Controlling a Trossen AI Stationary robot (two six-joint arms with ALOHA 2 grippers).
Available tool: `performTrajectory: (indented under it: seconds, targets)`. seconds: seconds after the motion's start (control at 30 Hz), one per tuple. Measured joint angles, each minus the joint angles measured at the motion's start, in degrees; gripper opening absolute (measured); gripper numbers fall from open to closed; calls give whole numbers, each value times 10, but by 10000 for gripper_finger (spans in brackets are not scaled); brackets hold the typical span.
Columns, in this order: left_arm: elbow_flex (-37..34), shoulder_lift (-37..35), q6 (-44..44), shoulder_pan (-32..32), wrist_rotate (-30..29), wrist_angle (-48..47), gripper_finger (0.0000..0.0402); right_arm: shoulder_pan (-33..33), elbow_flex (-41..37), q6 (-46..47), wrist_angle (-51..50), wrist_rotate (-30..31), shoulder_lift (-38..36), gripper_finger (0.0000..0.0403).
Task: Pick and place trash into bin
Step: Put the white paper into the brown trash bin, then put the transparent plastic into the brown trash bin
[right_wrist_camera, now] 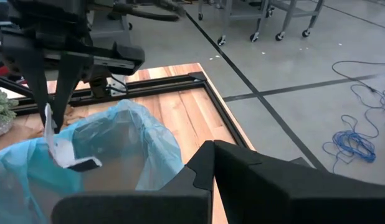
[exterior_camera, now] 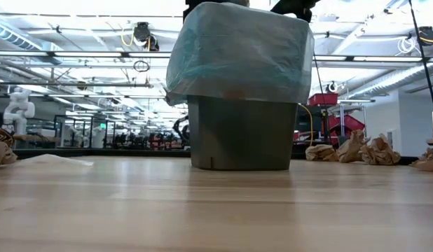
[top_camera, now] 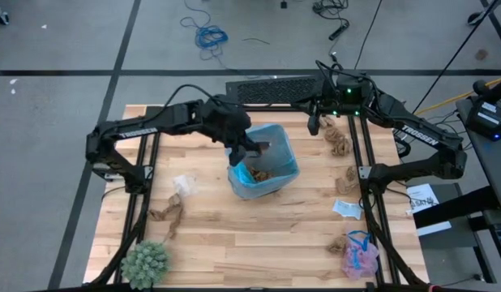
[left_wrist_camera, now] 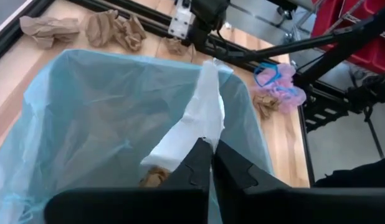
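The bin [top_camera: 284, 144], dark and lined with a light-blue bag, stands mid-table [exterior_camera: 241, 136] with brown wads [top_camera: 259, 173] inside. My left gripper [top_camera: 249, 151] hovers over its opening, shut on a white paper scrap [left_wrist_camera: 202, 112]. My right gripper [top_camera: 314, 126] waits shut near the far edge, beside a brown wad [top_camera: 339, 140]. More trash lies on the table: a brown wad [top_camera: 348, 180], a white bit [top_camera: 346, 208] and a pink mesh puff with blue string [top_camera: 360, 256] on the right; a white bit [top_camera: 184, 185] and a brown wad [top_camera: 168, 213] on the left. My left gripper [left_wrist_camera: 211, 152] pinches the white paper scrap by its upper end [left_wrist_camera: 195, 138] between its two fingers, which point down from above [right_wrist_camera: 52, 109]. The scrap hangs below the fingers, lifted clear, with its lower end [right_wrist_camera: 73, 162] at the bag's opening.
A round green spiky plant [top_camera: 145, 264] sits at the near left corner. Black frame rails [top_camera: 149, 174] run along both sides of the table. Another small brown wad [top_camera: 338, 243] lies by the pink puff. Bare wood [top_camera: 259, 235] lies between the bin and the near edge.
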Motion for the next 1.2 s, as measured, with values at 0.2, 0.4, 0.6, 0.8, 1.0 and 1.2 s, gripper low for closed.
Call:
performTrajectory:
  seconds: [0.2, 0.4, 0.6, 0.8, 1.0, 1.2]
  targets:
    - [0, 0, 0, 0, -5, 1, 79, 0, 0, -4, 0, 0, 0, 0]
    - [0, 0, 3, 0, 19, -5, 135, 0, 0, -4, 0, 0, 0, 0]
    - [44, -21, -12, -9, 43, -137, 91, 0, 0, -15, -1, 0, 0, 0]
    - [107, -29, -73, -36, -83, -377, 8, 0, 0, -28, -1, 0, 0, 0]
    - [113, -29, -125, -83, -125, -493, 2, 0, 0, -42, -1, 0, 0, 0]
    - [88, -29, -176, -148, -126, -504, 1, 0, 0, -45, -1, 0, 0, 0]
